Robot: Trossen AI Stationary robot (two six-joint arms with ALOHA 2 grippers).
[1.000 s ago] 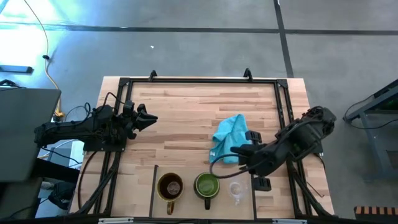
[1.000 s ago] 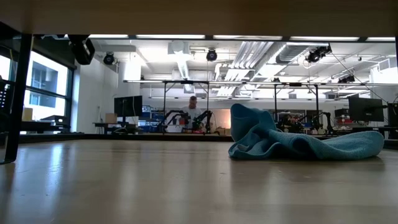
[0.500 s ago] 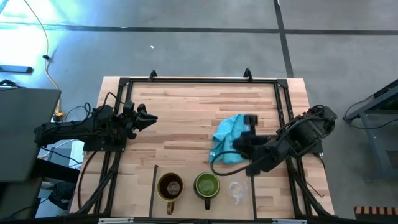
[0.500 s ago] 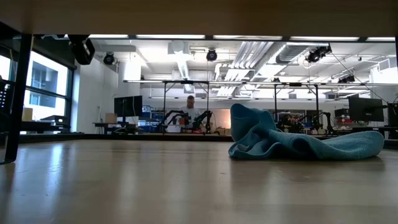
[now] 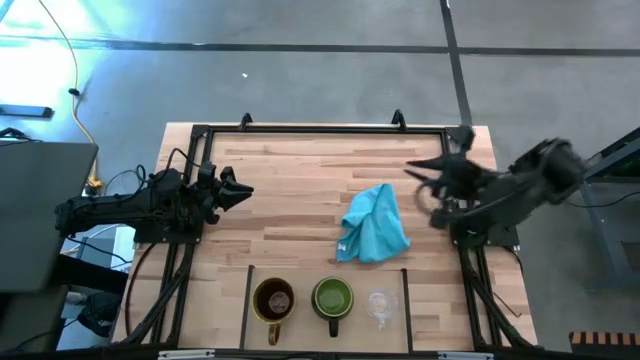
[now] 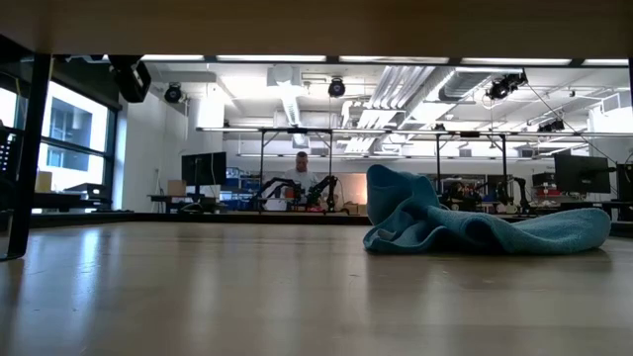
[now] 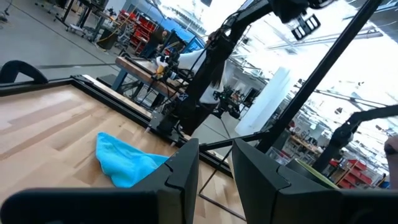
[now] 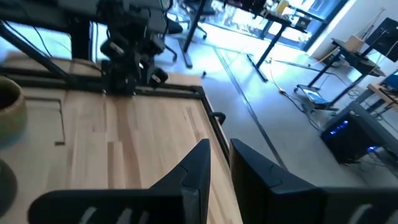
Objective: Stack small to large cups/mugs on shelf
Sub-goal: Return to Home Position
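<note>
Three vessels in a row on pale slatted wooden shelf (image 5: 303,281) at table's near edge, glossy brown mug (image 5: 273,299), dark green-lined mug (image 5: 333,297), small clear glass cup (image 5: 380,304), left gripper (image 5: 241,190) and right gripper (image 5: 419,176) at opposite table sides, both empty, narrowly parted

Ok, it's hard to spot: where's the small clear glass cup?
In the high view the small clear glass cup stands on the light wooden shelf strip, just right of the green handled mug.
</note>
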